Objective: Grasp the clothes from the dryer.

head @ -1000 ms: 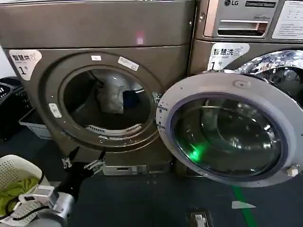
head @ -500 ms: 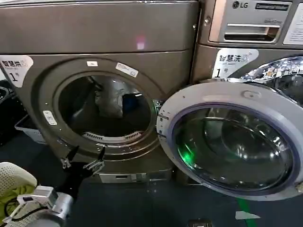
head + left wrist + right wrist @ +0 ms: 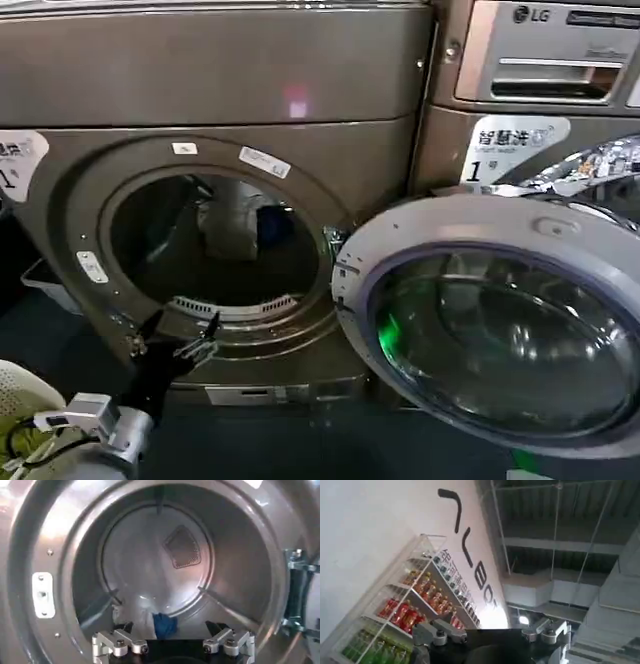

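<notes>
Before the dryer (image 3: 215, 85), left end effector (image 3: 175, 335) has edged closer, open.

dryer (image 3: 250, 90): bronze-brown metal, smooth, soft sheen. Drum (image 3: 150, 565): bare brushed metal, shiny, with perforated mesh patch. Door (image 3: 500, 320): grey plastic ring, glossy dark glass. clothes (image 3: 145, 622): soft white cloth plus dark blue piece. left gripper (image 3: 180, 335): matt black fingers, silvery metal knuckles.
</notes>
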Controlling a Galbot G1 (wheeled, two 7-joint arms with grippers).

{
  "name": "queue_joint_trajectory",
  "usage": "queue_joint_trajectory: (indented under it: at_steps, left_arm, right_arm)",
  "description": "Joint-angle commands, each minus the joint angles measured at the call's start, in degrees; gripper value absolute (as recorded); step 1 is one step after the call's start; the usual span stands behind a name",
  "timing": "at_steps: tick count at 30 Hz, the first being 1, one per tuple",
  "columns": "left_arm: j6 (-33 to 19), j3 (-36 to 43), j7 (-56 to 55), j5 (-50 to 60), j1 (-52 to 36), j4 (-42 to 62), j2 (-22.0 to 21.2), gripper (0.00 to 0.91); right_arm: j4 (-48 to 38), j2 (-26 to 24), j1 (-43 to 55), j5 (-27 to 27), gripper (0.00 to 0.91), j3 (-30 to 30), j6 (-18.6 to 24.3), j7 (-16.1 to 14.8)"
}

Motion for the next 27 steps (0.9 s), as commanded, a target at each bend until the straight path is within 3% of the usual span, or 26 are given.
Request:
queue_joint_trajectory:
  at_steps: [1, 4, 27]
  left_arm:
    - [-0.03, -0.13, 0.01, -0.10, 0.02, -0.06, 0.06, 0.907]
    - [-0.04, -0.06, 0.01, -0.12, -0.11, -0.05, -0.07, 0.907]
    - [-0.13, -0.18, 0.01, -0.41, -1.02, 0.69, -0.10, 0.907]
  right_arm:
    - [0.01, 0.04, -0.25, -0.56, 0.907, 0.56, -0.09, 0.17]
    - [-0.62, -0.01, -0.63, -2.76, 0.907, 0.85, -0.04, -0.01]
    - [-1.55, -0.38, -2.56, -2.35, 0.907, 3.42, -0.18, -0.23]
